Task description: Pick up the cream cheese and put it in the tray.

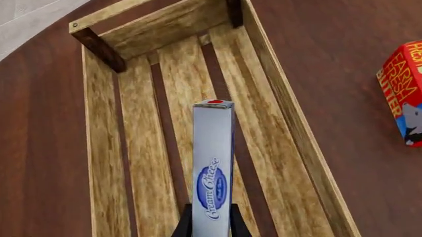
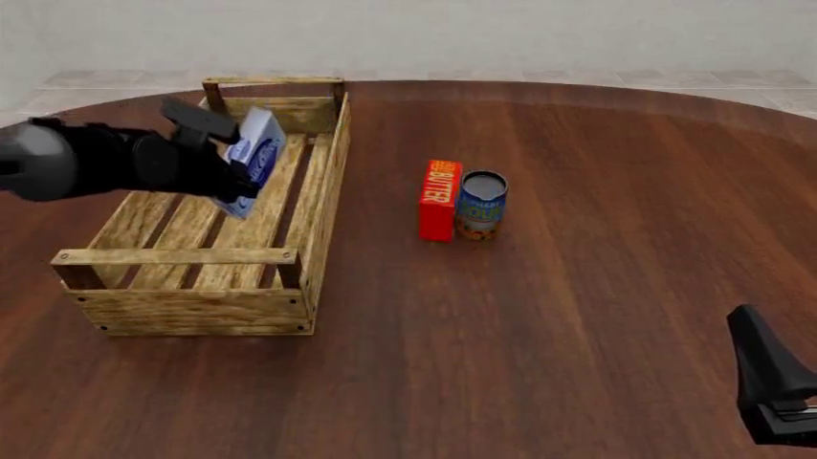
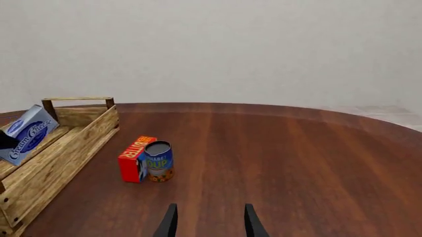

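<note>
The cream cheese (image 2: 260, 151), a flat pale blue-white box with a dark blue oval logo, is held tilted on edge over the far half of the tray (image 2: 179, 256). My left gripper (image 2: 237, 176) is shut on its lower end. In the left wrist view the cream cheese (image 1: 213, 163) points along the tray's slatted floor, between the black fingers (image 1: 182, 226) of the left gripper (image 1: 211, 226). The tray wall (image 1: 290, 113) runs beside it. My right gripper (image 2: 774, 394) stays low at the near right, open and holding nothing; it shows as the right gripper (image 3: 209, 223) in its own view.
A narrow red butter box (image 2: 439, 199) and a blue can (image 2: 481, 204) stand side by side at the table's middle, to the right of the tray. The right wrist view shows the butter box (image 3: 132, 160), the can (image 3: 158, 161) and the tray (image 3: 79, 140).
</note>
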Available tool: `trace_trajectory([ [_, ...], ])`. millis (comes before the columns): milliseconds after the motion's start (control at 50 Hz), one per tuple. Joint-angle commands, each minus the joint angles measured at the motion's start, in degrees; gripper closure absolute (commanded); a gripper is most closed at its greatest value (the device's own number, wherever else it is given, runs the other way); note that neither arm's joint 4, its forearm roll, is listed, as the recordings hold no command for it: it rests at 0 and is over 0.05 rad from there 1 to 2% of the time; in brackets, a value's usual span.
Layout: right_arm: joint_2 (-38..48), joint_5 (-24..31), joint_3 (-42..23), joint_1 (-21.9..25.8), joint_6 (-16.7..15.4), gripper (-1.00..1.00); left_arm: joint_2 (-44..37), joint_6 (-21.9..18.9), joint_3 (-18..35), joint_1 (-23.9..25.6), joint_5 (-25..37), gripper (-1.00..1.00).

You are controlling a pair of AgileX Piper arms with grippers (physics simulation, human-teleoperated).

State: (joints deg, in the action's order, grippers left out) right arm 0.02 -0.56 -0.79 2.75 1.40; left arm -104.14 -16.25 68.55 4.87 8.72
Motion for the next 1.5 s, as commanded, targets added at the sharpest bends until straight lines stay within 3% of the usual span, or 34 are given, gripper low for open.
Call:
trace_trajectory([
  [20,0.0,-0.3,0.4,0.1,0.0,-1.0,-5.1,-0.8,2.9,0.0,0.0,1.0],
  [380,0.0,-0.6,0.4,-0.1,0.1,-1.0,-9.2,-3.8,3.4,-3.1,-1.4,1.0],
  [780,0.0,-0.4,0.6,0.1,0.2,-1.0,-11.5,-5.0,2.4,-4.3,-2.8,1.0],
  [820,0.0,-0.5,0.6,0.2,0.2,-1.0,-12.0,-3.1,3.7,-5.2,-1.9,1.0],
  [880,0.0,-0.5,0.6,0.1,0.2,-1.0,-12.2,-5.1,2.2,-4.5,-2.9,1.0],
  [1140,0.0,-0.5,0.7,0.2,0.3,-1.0,-12.6,-5.9,1.9,-5.3,-3.6,1.0],
  [1160,0.0,-0.5,0.7,0.2,0.3,-1.0,-12.6,-5.8,2.0,-5.4,-3.6,-1.0],
  [1500,0.0,-0.5,0.7,0.1,0.4,-1.0,-11.3,-6.6,1.4,-5.2,-3.8,-1.0],
])
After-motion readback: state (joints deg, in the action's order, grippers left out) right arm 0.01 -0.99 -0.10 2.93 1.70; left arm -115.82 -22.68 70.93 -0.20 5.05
